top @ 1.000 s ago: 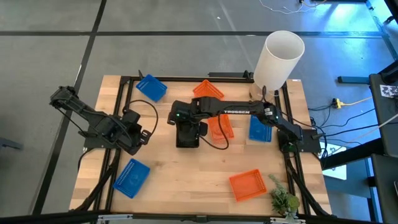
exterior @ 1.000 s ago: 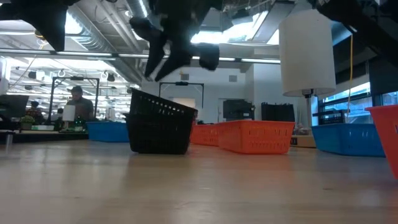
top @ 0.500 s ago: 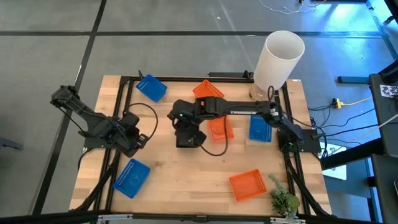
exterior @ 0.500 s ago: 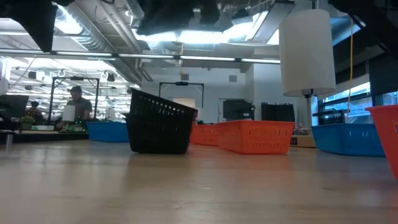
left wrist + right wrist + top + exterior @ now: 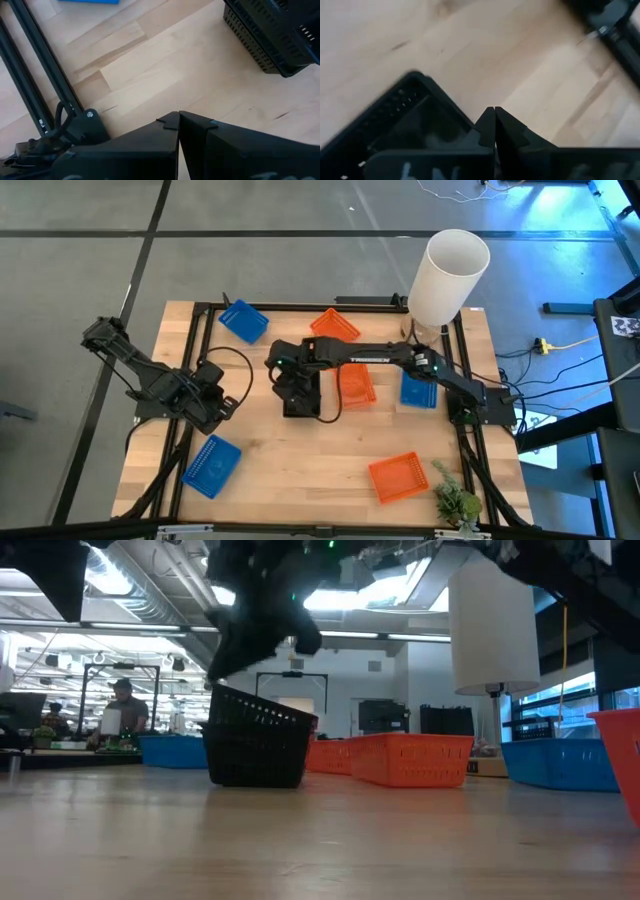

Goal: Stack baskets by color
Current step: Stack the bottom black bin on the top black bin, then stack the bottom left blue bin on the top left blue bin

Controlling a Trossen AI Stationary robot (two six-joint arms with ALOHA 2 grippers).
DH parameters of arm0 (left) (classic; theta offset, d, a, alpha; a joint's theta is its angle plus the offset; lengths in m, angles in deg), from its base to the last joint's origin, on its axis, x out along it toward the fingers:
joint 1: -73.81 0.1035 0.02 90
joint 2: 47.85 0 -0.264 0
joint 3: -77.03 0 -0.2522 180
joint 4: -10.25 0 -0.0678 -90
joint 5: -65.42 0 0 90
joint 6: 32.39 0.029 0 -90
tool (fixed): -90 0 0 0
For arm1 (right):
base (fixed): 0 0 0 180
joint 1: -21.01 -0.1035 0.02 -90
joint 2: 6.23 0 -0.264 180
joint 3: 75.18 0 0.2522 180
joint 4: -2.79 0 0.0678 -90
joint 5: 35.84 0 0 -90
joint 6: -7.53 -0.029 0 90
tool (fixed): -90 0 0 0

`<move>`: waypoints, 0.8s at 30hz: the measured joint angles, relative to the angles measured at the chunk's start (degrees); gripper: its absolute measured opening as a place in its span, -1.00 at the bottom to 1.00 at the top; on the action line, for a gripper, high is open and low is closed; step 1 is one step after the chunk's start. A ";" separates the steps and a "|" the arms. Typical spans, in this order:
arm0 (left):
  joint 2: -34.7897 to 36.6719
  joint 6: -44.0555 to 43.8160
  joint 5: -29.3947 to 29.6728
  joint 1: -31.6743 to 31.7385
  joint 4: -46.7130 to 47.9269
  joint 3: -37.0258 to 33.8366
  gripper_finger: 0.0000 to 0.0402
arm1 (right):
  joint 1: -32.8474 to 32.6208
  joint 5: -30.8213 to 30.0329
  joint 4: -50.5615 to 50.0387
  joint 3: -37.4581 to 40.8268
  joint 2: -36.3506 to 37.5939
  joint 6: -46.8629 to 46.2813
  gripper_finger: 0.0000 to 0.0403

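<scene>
Baskets lie spread over the wooden table (image 5: 300, 460), and several of them are only partly seen. In the high view, the black stack (image 5: 301, 402) stands near the middle of the table, but the right arm covers most of it, so it is not possible to count from above how many black baskets are there. In the low view the same stack (image 5: 256, 738) shows a tilted upper rim, as if the top basket does not sit flat.

The right gripper (image 5: 494, 116) is above the stack, over its left part, with the two fingers pressed together and nothing between them. Its wrist view shows only one corner of a black basket (image 5: 415, 115), blurred.

One orange basket (image 5: 354, 385) lies just right of the black stack, half under the right arm. Another orange one (image 5: 333, 326) is behind it, near the far edge, and a third (image 5: 398, 477) is near the front right. Blue baskets are at the far left (image 5: 243, 321), the front left (image 5: 211, 465), and the right side (image 5: 418, 389), the last one partly hidden by the arm.

The left gripper (image 5: 178, 131) waits at the left side of the table, also closed and empty.

A white cylinder (image 5: 449, 276) stands at the far right corner, and a small green plant (image 5: 456, 502) at the near right corner, cut off by the picture's edge.
</scene>
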 joint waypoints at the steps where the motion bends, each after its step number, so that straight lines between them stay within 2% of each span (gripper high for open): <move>1: 0.00 0.00 0.00 0.00 0.05 0.00 -1.00 | 0.19 0.01 0.02 0.00 -0.73 0.11 -0.99; 6: 0.00 0.02 -0.09 0.00 0.16 0.01 -1.00 | 1.00 2.42 -0.27 0.13 -3.98 0.23 -0.99; 10: 0.00 0.02 -1.70 0.00 0.18 0.00 -1.00 | 0.95 -0.91 -0.34 0.17 -2.36 0.38 -1.00; 16: -0.02 0.09 -13.64 -0.21 -0.03 0.00 -1.00 | -1.19 -3.89 -4.52 -2.21 5.00 -4.48 -1.00; 20: -0.02 5.06 -22.99 -2.30 -3.37 0.00 -1.00 | -3.15 -4.01 -9.23 -4.67 9.13 -8.64 -1.00; 24: -0.04 11.03 -26.12 -4.62 -6.72 0.00 -1.00 | -5.42 -4.91 -10.50 -4.90 13.75 -8.93 -1.00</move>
